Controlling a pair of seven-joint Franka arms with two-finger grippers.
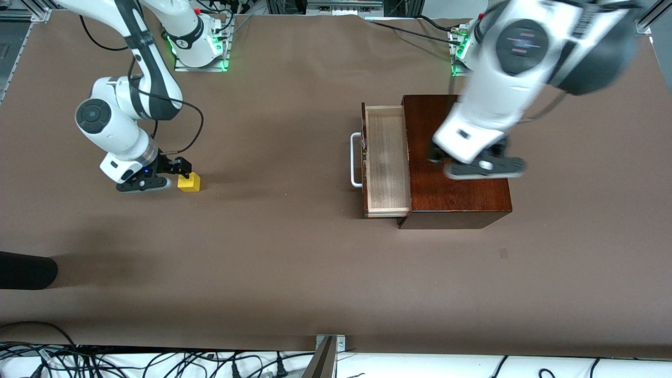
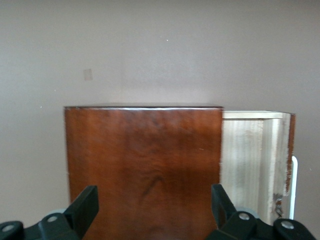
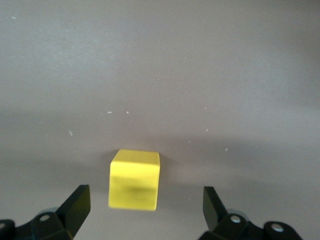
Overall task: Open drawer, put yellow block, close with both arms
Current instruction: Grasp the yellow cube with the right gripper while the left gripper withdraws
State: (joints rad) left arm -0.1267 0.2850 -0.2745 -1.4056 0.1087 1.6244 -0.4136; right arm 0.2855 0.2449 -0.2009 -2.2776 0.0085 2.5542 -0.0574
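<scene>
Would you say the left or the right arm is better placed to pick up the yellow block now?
Right: the right gripper is open above the yellow block; the left gripper hangs open over the wooden box.

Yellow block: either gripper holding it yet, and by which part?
Nothing held. Right gripper is open above the yellow block, not closed on it. Left gripper is open over the wooden box.

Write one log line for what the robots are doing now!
drawer: open, empty | small yellow block: on table | right gripper: open, above block | left gripper: open, over dark wooden box
</scene>
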